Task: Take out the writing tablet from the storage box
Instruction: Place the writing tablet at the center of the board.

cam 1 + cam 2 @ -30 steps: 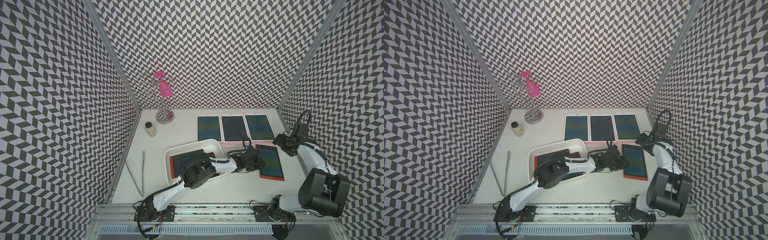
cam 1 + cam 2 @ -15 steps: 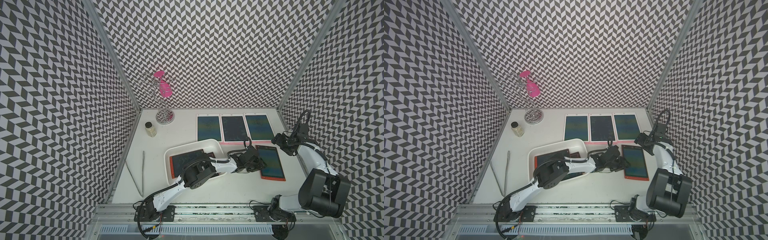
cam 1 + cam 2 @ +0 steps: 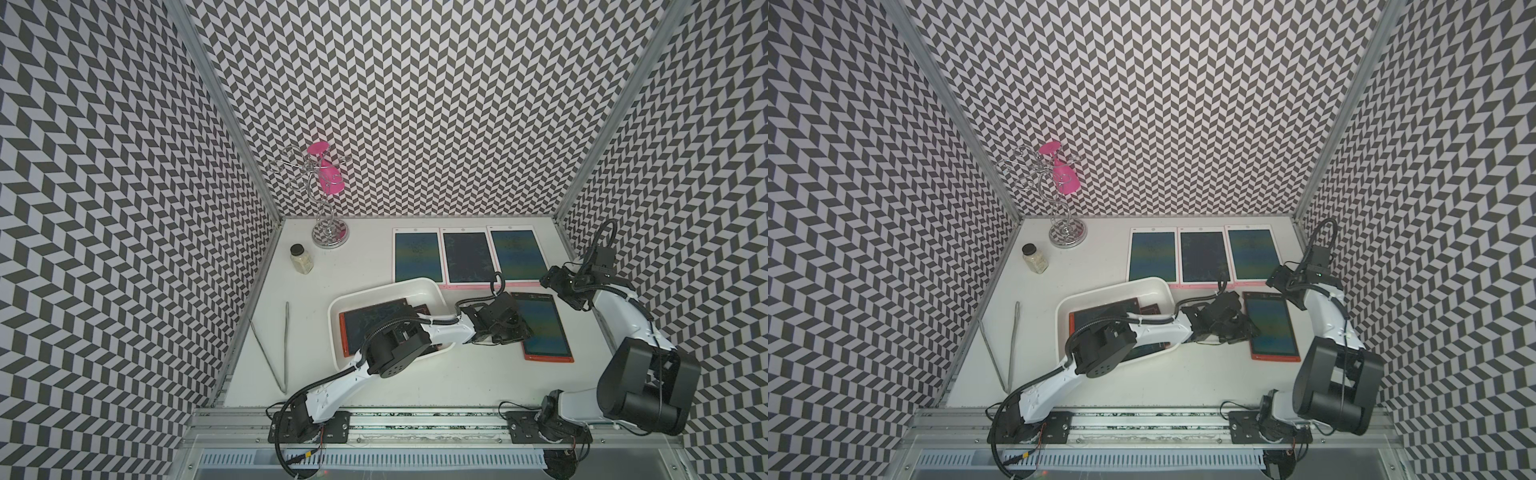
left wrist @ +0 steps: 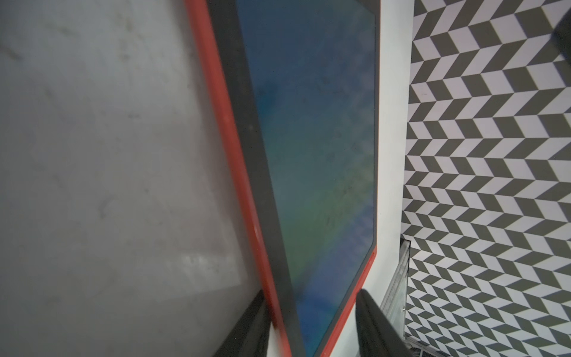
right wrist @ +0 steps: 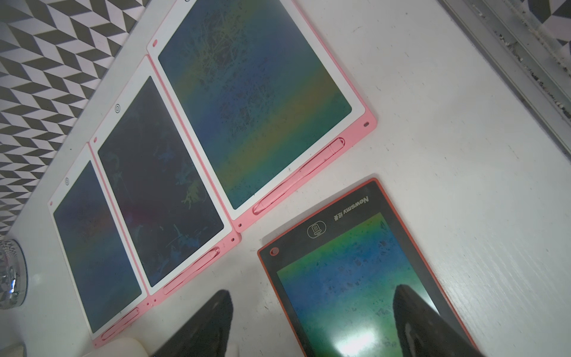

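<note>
The white storage box [image 3: 345,305] [image 3: 1069,309] sits mid-table, and a red-framed writing tablet [image 3: 370,320] lies in it, partly under my left arm. A second red-framed writing tablet [image 3: 544,328] [image 3: 1273,328] [image 5: 349,278] lies on the table to the box's right. My left gripper [image 3: 521,332] [image 4: 312,293] is at its near left corner. That corner [image 4: 309,154] sits between the two fingers, one against each red edge. My right gripper [image 3: 555,284] [image 5: 312,321] hovers open over the tablet's far end and holds nothing.
Three pink-and-white tablets [image 3: 463,255] lie in a row along the back. A wire stand with a pink glass [image 3: 328,232], a small jar [image 3: 301,258] and metal tongs [image 3: 278,345] are at the left. The right wall stands close to my right arm.
The red tablet on the table has shifted and turned slightly with my left gripper at its corner. My right gripper has barely moved.
</note>
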Action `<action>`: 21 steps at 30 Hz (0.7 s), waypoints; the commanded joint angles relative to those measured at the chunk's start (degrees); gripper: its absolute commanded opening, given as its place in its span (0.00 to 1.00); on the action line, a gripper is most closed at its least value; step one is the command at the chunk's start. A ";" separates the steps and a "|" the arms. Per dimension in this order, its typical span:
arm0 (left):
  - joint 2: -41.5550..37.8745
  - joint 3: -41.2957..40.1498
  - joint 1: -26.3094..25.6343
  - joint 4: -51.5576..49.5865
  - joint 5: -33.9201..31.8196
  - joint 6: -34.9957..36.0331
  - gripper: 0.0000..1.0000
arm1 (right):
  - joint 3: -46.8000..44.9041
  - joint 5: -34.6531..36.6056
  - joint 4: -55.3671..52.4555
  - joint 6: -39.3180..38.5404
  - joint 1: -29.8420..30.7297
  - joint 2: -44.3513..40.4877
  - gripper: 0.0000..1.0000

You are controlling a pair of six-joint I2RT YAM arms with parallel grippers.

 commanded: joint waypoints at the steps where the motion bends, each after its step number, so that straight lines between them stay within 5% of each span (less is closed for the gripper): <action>1: 4.29 2.58 0.17 -16.44 -0.34 3.82 0.46 | 0.80 1.23 1.85 0.36 1.45 -0.98 0.83; 13: -2.36 -5.14 1.39 -16.39 -3.46 4.83 0.47 | 1.84 1.28 1.96 0.89 5.23 -1.33 0.83; 21: -14.14 -9.53 1.06 -15.98 -10.16 11.16 0.46 | 2.05 -1.16 1.98 -0.26 7.66 -2.43 0.83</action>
